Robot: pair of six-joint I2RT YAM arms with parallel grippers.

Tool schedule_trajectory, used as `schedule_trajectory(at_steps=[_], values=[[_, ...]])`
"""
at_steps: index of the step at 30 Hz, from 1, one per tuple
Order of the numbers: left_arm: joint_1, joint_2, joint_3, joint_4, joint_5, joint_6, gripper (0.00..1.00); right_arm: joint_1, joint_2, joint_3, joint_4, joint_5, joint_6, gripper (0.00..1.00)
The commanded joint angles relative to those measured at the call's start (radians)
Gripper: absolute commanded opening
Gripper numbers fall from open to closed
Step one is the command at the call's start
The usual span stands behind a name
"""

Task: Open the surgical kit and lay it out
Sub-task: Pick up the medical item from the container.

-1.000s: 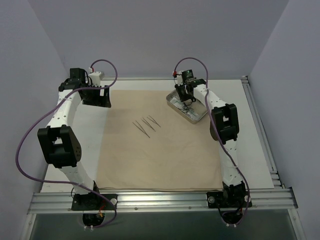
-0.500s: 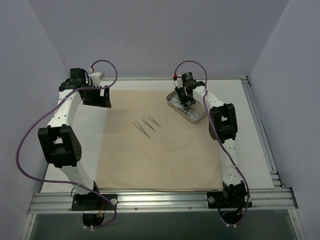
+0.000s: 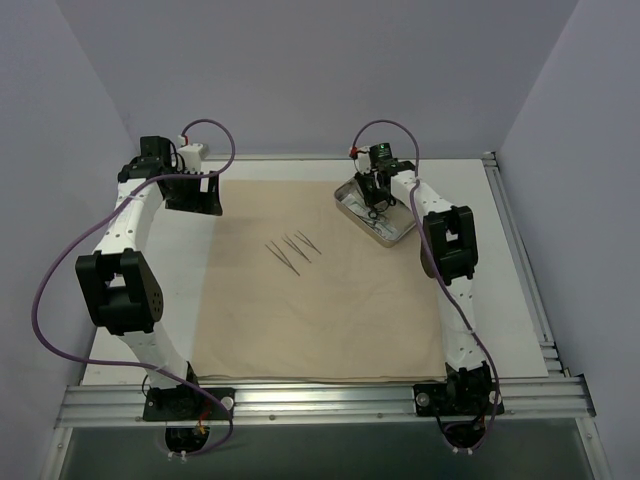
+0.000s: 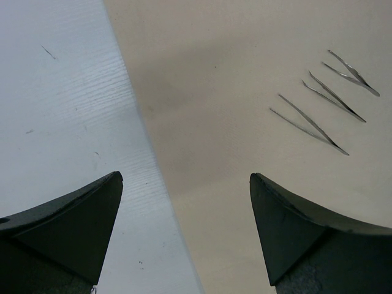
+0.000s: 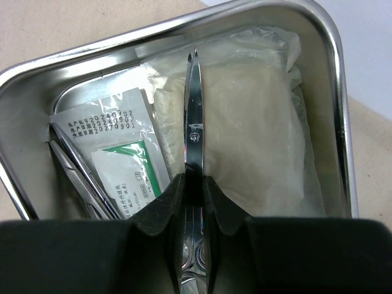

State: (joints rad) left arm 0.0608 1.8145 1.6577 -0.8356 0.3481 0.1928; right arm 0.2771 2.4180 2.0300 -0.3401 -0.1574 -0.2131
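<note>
Beige cloth (image 3: 320, 300) covers a white table (image 3: 500, 260), three tweezers (image 3: 292, 250) lying mid-sheet. Right gripper (image 5: 195, 184) pinches scissors (image 5: 193, 110) above the steel tray (image 5: 92, 61) at the cloth's far right corner. Left gripper (image 4: 185, 180), fingers spread, hovers over the cloth's left edge.

A white table (image 3: 505, 290) stands boxed in by pale lavender walls: a back wall (image 3: 320, 70) on the far side, a left wall (image 3: 40, 200) and a right wall (image 3: 600, 200). A ribbed aluminium rail (image 3: 320, 400) runs along the table's near edge, and a thinner side rail (image 3: 520, 260) lines its right edge. Up close, the tabletop shows fine grain and a short dark scratch (image 4: 48, 52).
</note>
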Motion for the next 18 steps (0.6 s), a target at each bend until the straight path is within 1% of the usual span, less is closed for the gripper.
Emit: schedule_trajectory(at_steps=[1,6,10,18], values=[[0.004,-0.023,0.045,-0.003,0.019,0.010,0.94,-0.004,-0.069,-0.011,-0.053,-0.017,-0.045,0.00],[0.005,-0.030,0.042,-0.002,0.019,0.011,0.94,-0.006,-0.138,-0.020,-0.024,-0.021,-0.048,0.00],[0.005,-0.035,0.043,-0.002,0.020,0.014,0.94,-0.006,-0.209,-0.068,0.021,-0.030,-0.037,0.00],[0.005,-0.043,0.045,-0.005,0.025,0.019,0.94,-0.006,-0.209,-0.063,0.010,-0.010,-0.045,0.00]])
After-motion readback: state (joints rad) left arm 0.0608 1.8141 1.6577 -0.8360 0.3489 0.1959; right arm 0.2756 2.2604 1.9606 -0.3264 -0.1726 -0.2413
